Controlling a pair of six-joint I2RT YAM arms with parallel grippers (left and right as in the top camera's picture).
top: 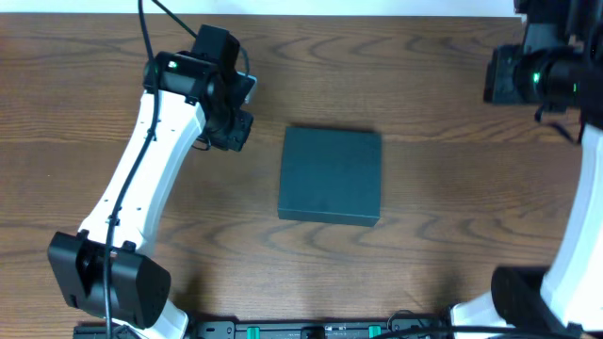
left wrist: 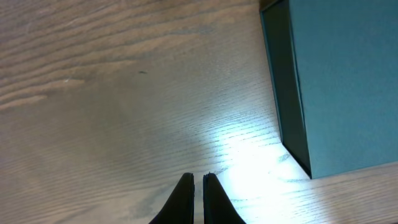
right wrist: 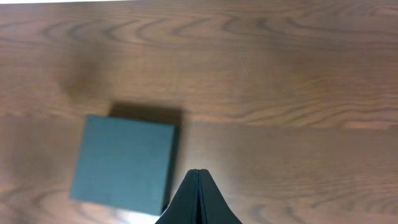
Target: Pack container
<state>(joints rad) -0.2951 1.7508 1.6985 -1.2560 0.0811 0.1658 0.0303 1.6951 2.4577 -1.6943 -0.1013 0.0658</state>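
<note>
A brown wood-grain worktop [top: 452,245] fills the overhead view. At about its middle lies the container [top: 331,176], a dark teal-green rectangular rigid box with a matte surface, flat on the wood with its lid down. I cannot tell which side carries the hinge. I judge it stiff enough to keep its shape under a pinch, and the matte skin should give my fingers fair grip. Its weight I cannot read, though a shut box like this is probably light. It is far too broad for my jaws to span, so I would take hold at a thin edge: the free lip of the lid to open it, or the top of one wall once it is open. My white left arm [top: 141,179] rises from the near left corner and reaches toward the far edge, its wrist bent inward. It carries my black left gripper [left wrist: 198,180] well above bare wood, just beside the container's left side but not touching it. Its two fingers sit closed together with only a hairline slit between them, holding nothing. My right arm [top: 584,188] runs up the right edge. My right gripper [right wrist: 198,172] hangs high near the far right corner, well apart from the container, fingers pressed together and empty.
</note>
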